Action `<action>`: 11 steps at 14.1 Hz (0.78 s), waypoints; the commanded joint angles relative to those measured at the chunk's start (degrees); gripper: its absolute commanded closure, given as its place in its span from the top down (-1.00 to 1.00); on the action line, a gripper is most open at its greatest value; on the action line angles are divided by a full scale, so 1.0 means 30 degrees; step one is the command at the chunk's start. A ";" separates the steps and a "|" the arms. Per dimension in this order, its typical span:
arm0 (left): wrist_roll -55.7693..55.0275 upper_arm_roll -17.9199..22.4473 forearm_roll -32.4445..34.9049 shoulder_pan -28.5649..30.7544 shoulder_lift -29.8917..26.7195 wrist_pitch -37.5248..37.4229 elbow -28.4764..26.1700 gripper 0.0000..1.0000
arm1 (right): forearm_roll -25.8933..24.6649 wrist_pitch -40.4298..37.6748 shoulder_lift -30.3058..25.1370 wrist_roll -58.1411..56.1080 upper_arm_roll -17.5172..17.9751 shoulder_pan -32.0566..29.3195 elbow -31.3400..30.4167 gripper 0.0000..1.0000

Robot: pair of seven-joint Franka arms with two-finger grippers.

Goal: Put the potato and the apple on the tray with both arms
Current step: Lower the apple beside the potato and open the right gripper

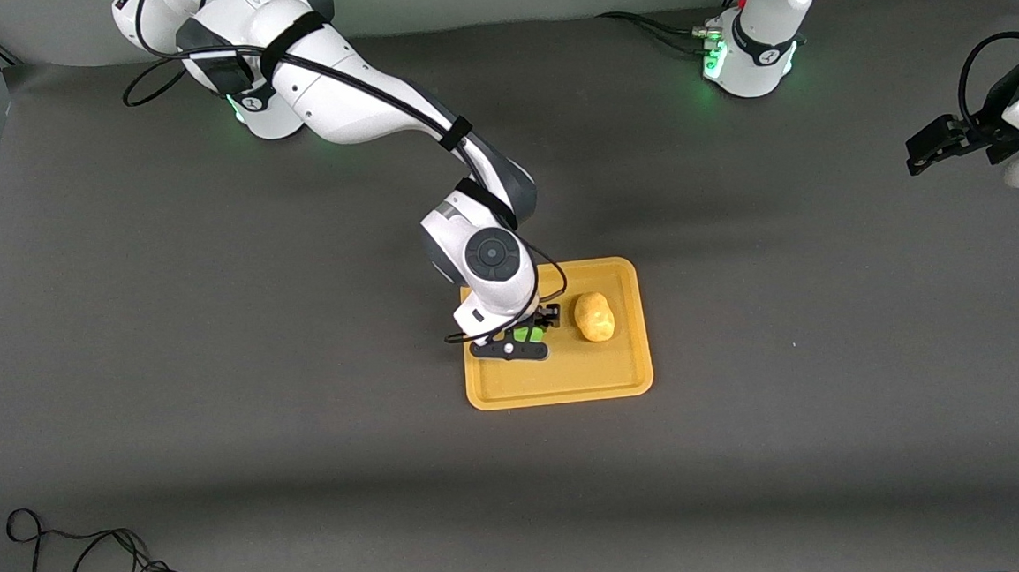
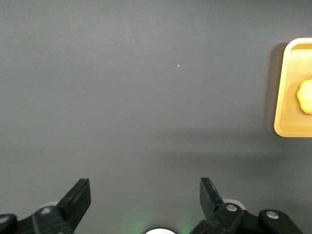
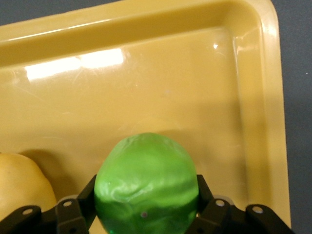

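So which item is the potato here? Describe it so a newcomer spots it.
Find the orange-yellow tray mid-table. The potato lies on it, toward the left arm's end, beside the apple in the right gripper. It is lumpy and yellow-tan; the apple is bright green.

Lower centre of the front view: orange-yellow tray flat on the table, lumpy tan potato lying in it, green apple pinched between black fingers beside the potato.
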 commanded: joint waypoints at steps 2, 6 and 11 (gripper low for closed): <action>-0.0027 0.0057 -0.0127 -0.0104 -0.0278 0.0072 -0.0228 1.00 | -0.0258 0.0185 0.0149 0.0629 -0.0217 0.0261 0.0099 -0.31; -0.0027 0.0057 -0.0127 -0.0104 -0.0278 0.0072 -0.0228 1.00 | -0.0287 0.0184 0.0149 0.1039 -0.0217 0.0261 0.0099 0.34; -0.0027 0.0057 -0.0127 -0.0133 -0.0278 0.0102 -0.0228 1.00 | -0.0258 0.0184 0.0091 0.1097 -0.0217 0.0261 0.0099 0.57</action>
